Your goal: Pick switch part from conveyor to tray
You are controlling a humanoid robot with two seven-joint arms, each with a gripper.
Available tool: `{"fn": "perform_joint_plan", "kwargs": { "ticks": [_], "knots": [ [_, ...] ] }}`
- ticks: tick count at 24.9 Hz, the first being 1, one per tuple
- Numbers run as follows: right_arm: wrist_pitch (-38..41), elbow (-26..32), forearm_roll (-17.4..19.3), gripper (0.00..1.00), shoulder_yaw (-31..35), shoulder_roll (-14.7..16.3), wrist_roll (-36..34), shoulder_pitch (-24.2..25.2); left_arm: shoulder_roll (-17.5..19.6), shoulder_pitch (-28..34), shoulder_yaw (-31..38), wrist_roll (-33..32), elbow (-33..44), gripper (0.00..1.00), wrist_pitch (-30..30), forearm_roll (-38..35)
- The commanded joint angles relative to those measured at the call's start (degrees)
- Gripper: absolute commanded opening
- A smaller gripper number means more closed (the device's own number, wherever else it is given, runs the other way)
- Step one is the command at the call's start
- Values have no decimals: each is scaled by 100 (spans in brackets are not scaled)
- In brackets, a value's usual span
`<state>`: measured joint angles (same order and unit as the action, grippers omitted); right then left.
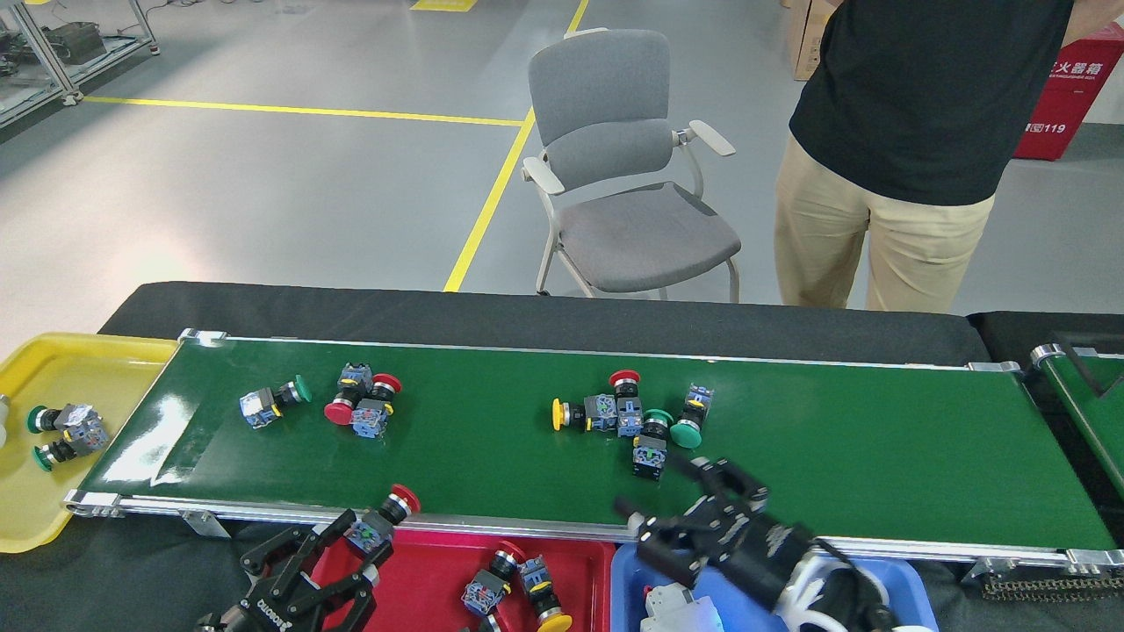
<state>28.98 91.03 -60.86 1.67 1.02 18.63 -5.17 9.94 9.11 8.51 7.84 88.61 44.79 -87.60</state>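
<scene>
The dark-green conveyor (834, 456) carries loose switch parts: a green-capped one (270, 401), a red-capped pair (362, 405) and a cluster (634, 417) with red, yellow and green caps. My left gripper (356, 537) reaches in at the bottom left. It is shut on a red-capped switch part (388, 516), held over the far left corner of the red tray (421, 570), just off the belt's near rail. My right gripper (659, 485) stands open with nothing in it, over the belt's near edge just below the cluster.
Three switch parts (514, 584) lie in the red tray. A blue tray (882, 575) holds a white breaker (672, 610). A yellow tray (53, 369) at the left holds two green-capped parts (66, 432). Behind the table are a grey chair (628, 193) and a person (913, 140).
</scene>
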Motion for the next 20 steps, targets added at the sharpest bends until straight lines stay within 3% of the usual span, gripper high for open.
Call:
{"fn": "perform_joint_plan", "kwargs": {
  "ticks": [1, 4, 8, 12, 16, 20],
  "knots": [
    [-621, 117, -75, 95, 272, 39, -315, -36, -18, 38, 54, 7, 121, 100, 21, 24],
    [-1483, 187, -391, 94, 606, 162, -966, 122, -168, 56, 520, 42, 209, 100, 21, 33],
    [-2256, 258, -576, 96, 756, 303, -1617, 640, -326, 56, 1135, 51, 165, 100, -1007, 24],
    [-2309, 477, -576, 96, 844, 311, -1951, 1194, -308, 21, 1249, 42, -28, 100, -1420, 15],
    [-2309, 521, -576, 96, 861, 311, -1977, 1264, -291, -58, 1249, 24, -81, 100, -1429, 6],
    [-2309, 530, -576, 96, 852, 311, -1968, 1264, 87, -796, 1179, -37, -845, 100, -1438, -2]
  ]
}}
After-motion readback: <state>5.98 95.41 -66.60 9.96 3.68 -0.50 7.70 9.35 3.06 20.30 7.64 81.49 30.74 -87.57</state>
